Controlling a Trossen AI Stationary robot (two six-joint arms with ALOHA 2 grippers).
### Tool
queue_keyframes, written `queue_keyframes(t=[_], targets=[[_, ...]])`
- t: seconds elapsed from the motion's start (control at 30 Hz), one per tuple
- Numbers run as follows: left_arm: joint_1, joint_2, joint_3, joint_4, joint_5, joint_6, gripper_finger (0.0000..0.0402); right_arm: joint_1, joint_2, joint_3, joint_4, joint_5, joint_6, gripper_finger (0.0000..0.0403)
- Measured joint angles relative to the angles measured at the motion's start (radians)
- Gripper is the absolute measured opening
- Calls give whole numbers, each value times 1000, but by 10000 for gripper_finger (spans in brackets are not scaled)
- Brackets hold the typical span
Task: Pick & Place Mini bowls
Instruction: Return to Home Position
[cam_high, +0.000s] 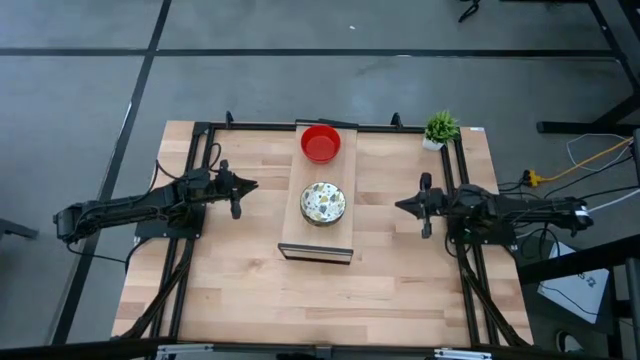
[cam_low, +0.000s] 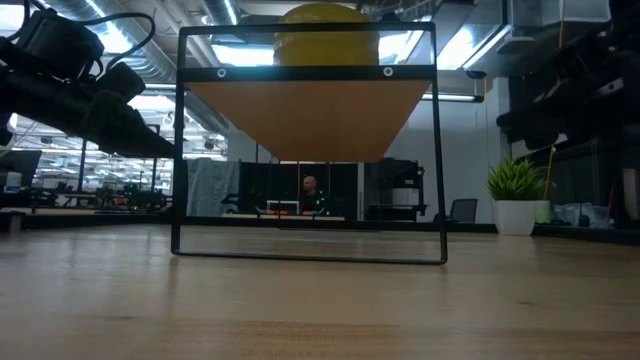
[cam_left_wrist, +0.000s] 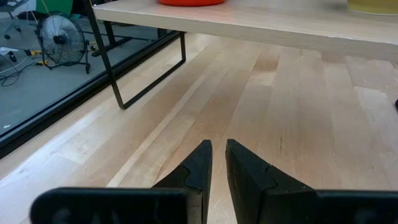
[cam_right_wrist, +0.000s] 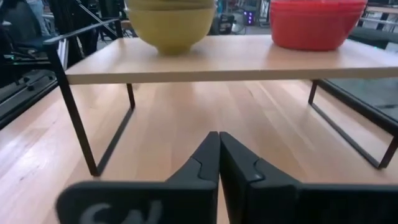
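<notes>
Two stacks of mini bowls stand on a raised wooden shelf (cam_high: 318, 240) in the middle of the table. The plain red stack (cam_high: 320, 143) is at the shelf's far end, and the white floral stack (cam_high: 323, 203) sits in the middle. In the right wrist view the floral stack shows its yellowish outside (cam_right_wrist: 171, 25) beside the red stack (cam_right_wrist: 314, 25). My left gripper (cam_high: 252, 186) (cam_left_wrist: 216, 152) hovers left of the shelf, shut, with only a thin slit between its fingers. My right gripper (cam_high: 400, 205) (cam_right_wrist: 219, 140) hovers right of the shelf, shut. Both point at the shelf.
The shelf stands on thin black metal legs (cam_right_wrist: 78, 118) with open space beneath it. A small potted green plant (cam_high: 440, 128) stands at the table's far right corner. Black frame rails run along the table's left, right and far sides. Bare wood lies near the front edge.
</notes>
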Motion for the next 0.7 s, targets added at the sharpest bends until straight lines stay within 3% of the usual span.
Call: queue_keyframes(t=[0.27, 0.7], targets=[[0, 0, 0, 0, 0, 0, 43, -5, 12, 0, 0, 0, 7, 35], [0, 0, 0, 0, 0, 0, 43, -5, 12, 0, 0, 0, 8, 39]])
